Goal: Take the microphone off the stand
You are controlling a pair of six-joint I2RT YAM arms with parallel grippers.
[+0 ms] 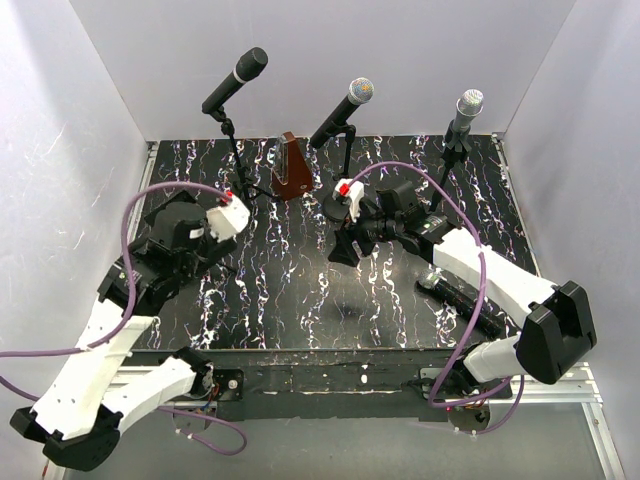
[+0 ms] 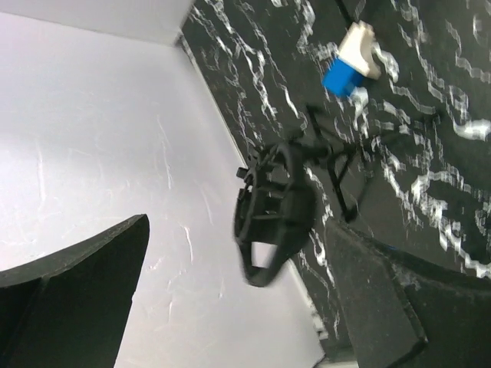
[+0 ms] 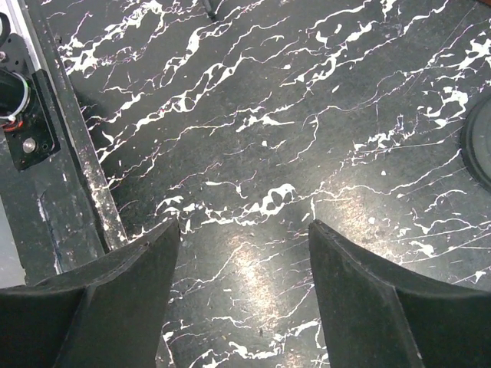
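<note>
Bright, even light — left wrist view motion-blurred, rt sharp.

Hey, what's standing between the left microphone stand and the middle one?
A small brown wedge-shaped block stands between the left stand and the middle stand, seen in the top view.

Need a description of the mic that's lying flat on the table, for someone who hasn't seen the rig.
On the black marbled table, look at the right half, beside the right arm's white forearm. A black microphone lies flat there, crossed by the purple cable. Unlike the left microphone, middle microphone and right microphone at the back, it has no stand.
</note>
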